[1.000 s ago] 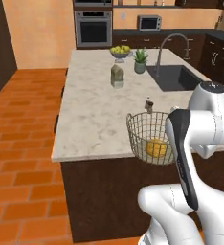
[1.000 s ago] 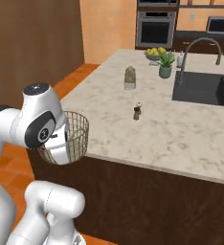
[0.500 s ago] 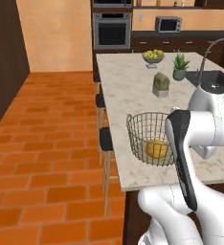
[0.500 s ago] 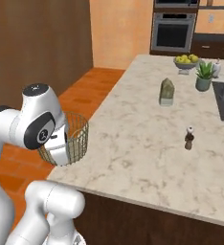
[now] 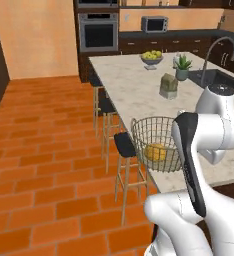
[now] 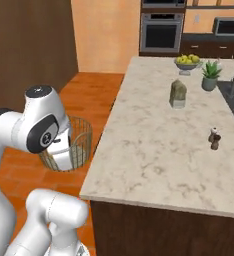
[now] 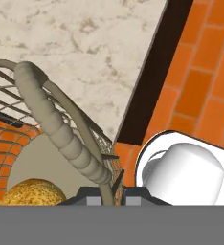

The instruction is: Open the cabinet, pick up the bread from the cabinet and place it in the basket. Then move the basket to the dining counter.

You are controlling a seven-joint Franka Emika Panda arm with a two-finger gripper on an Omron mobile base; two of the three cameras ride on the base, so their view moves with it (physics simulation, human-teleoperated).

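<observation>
In the hand view you see the pincer (image 7: 106, 197) clenched on the ribbed, rope-like rim of the round pale-gold wire mesh basket (image 7: 61, 129); the two dark tips pinch the rim from either side. The same view shows the small round golden-orange bread bun (image 7: 32, 191) lying on the basket's tan base, crust rough and grainy.

From the left base view you get what the hand view lacks: the basket (image 5: 156, 145) hangs at the near edge of the beige marble-topped dining island tabletop (image 5: 134, 85), bun (image 5: 155, 151) visible through the mesh, with dark-seated wooden stools (image 5: 126, 150) just beside the island on the orange brick floor (image 5: 44, 150).

From the right base view, the basket (image 6: 76, 145) sits off the tabletop's left edge, over the floor, partly behind the white arm. This view also gives the veined marble (image 6: 164, 150) surface in full: a small dark pepper mill (image 6: 215, 138), a grey-green jar (image 6: 177, 94), a potted plant (image 6: 209, 75) and a grey bowl of yellow-green apples (image 6: 187, 61), all well apart from the basket.
</observation>
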